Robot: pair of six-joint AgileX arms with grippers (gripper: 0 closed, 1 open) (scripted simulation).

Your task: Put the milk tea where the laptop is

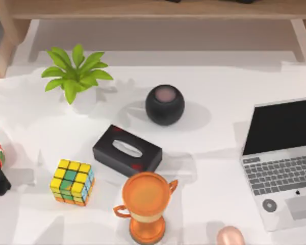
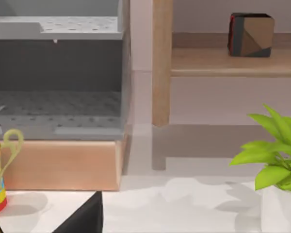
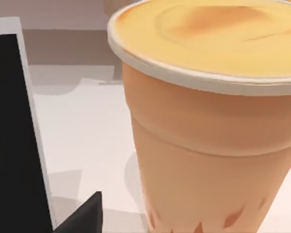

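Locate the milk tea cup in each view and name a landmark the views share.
Top view: the milk tea sits at the bottom edge, left of the laptop.
Left wrist view: I can't find it here.
Right wrist view: the cup stands close up, with the laptop's black screen beside it.
Shared landmark: the laptop; the potted plant links top and left wrist.

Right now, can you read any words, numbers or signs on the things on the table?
No words or numbers can be read.
Laptop: key marks too small to read; a tiny dark logo mark beside the trackpad.
Black tissue box: small red marks at two corners, too blurred to read.
Milk tea cup: no print that I can see.
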